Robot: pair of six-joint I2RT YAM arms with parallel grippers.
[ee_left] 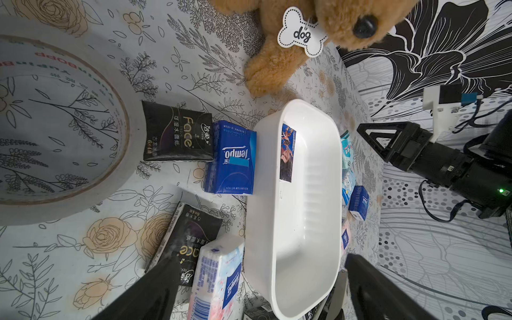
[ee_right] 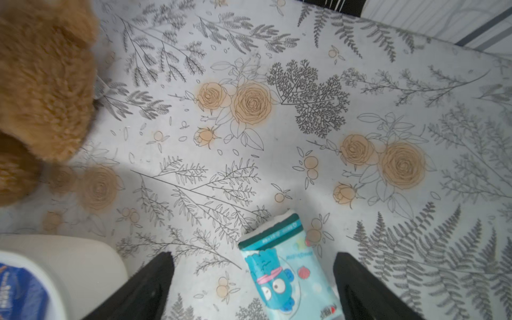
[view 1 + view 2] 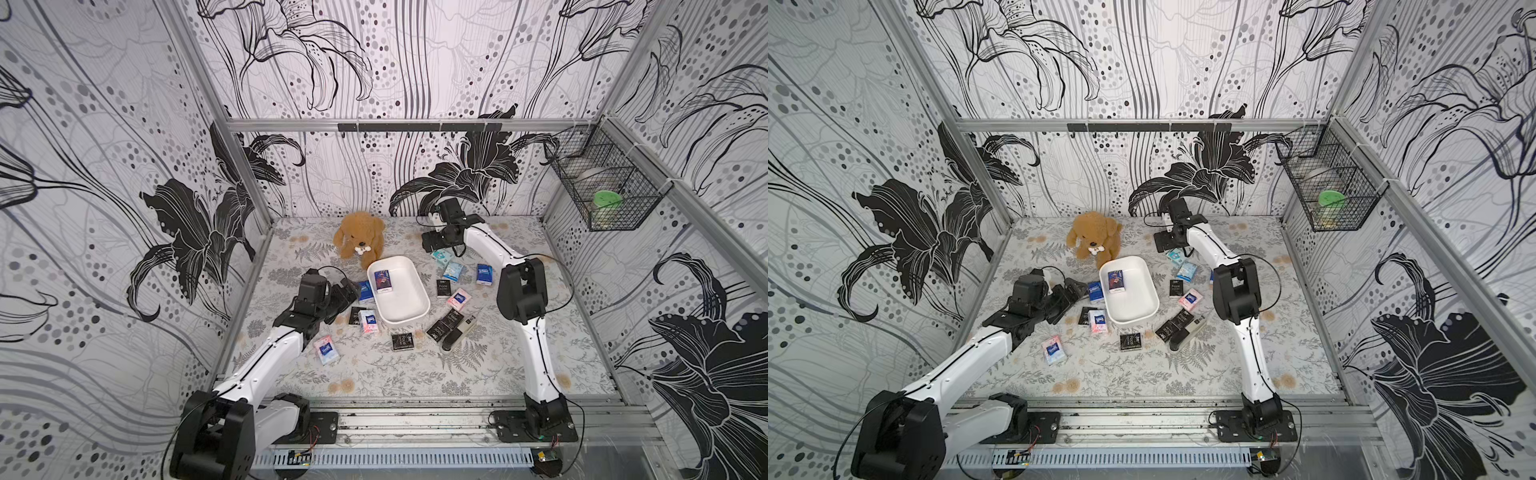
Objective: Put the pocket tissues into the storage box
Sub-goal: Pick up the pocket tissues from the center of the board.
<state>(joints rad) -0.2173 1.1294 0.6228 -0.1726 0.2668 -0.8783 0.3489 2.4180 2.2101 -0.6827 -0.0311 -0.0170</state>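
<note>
Pink-and-white film marks the nearest of the pocket tissues, a pink-white packet (image 3: 326, 350) lying flat on the table (image 3: 374, 376), with a black packet (image 3: 402, 341) a little farther in. Beyond them sits the storage box (image 3: 405, 303), holding only one dark printed packet (image 3: 382, 279) at its far end. The other packets are scattered on both sides of it. The left fingers (image 1: 151, 293) stand wide apart and empty beside the box, with a dark blue packet (image 1: 230, 158) just beside its wall ahead of them. Farther back the right fingers (image 2: 144, 288) are spread too, hovering above a teal packet (image 2: 285, 271) that rests on the table, not clamped. These packets look light, soft and slick-wrapped. I would pinch one across its narrower width with the fingers down to the table. The squeeze should be firm enough that the film does not slide, yet gentle, since the packet will squash. A plush dog (image 3: 359, 237) sits farthest back.
</note>
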